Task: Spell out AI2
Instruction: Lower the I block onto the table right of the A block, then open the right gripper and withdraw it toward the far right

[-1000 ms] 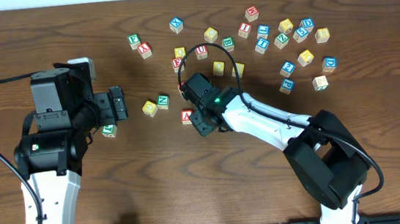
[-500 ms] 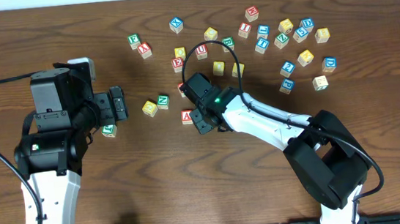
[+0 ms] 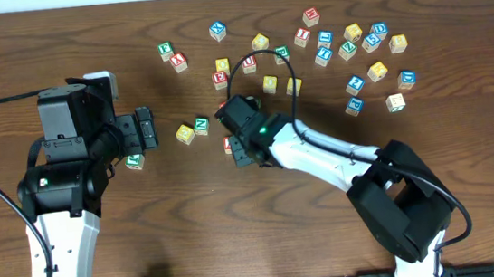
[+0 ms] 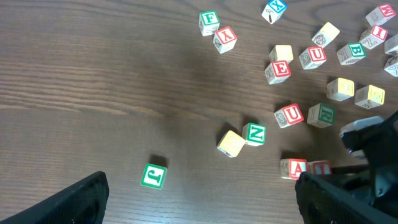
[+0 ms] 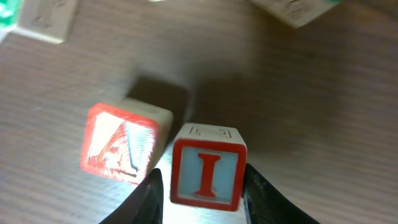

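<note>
Wooden letter blocks [image 3: 260, 42] all over: near thirty on table [image 3: 485, 152], exact tally unclear, a few tucked under right arm [image 3: 321, 154]. Main scatter top right: twenty-odd. Centre-left pair: one yellow block [image 3: 185, 133], one green N block [image 3: 201, 125], two there. One green block [image 3: 135, 161] alone beside left arm [image 3: 60, 184]. Right wrist close-up: two red-faced blocks side by side, one A block [image 5: 121, 149], one I block [image 5: 208, 174]. Arms: two. Table: one.

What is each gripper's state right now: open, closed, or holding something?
Left gripper: open, holding nothing.
Right gripper: closed on the red I block, beside the A block.
</note>
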`<action>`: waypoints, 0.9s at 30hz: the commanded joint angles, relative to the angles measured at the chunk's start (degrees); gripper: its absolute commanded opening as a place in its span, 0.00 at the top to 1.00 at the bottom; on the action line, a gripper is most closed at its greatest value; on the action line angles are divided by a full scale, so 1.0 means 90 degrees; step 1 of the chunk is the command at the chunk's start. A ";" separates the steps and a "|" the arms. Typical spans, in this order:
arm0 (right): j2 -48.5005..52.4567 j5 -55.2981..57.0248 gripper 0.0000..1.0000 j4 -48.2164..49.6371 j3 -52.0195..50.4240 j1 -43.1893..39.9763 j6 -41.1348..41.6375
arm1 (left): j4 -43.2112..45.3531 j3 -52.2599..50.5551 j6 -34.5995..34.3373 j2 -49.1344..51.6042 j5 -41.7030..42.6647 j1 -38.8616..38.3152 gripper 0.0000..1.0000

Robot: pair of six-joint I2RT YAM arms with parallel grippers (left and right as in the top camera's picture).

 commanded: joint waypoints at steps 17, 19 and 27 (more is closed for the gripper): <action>0.0010 0.0563 0.63 0.0032 -0.0046 0.0175 0.0493 | 0.0002 0.0172 0.0015 -0.0022 0.0036 0.0027 0.06; 0.0010 0.0529 0.61 0.0034 -0.0046 0.0175 0.0464 | 0.0002 0.0172 0.0015 -0.0022 0.0036 0.0024 0.06; 0.0007 0.0396 0.62 0.0041 -0.0034 0.0175 0.0328 | 0.0002 0.0172 0.0015 -0.0022 0.0036 0.0027 0.06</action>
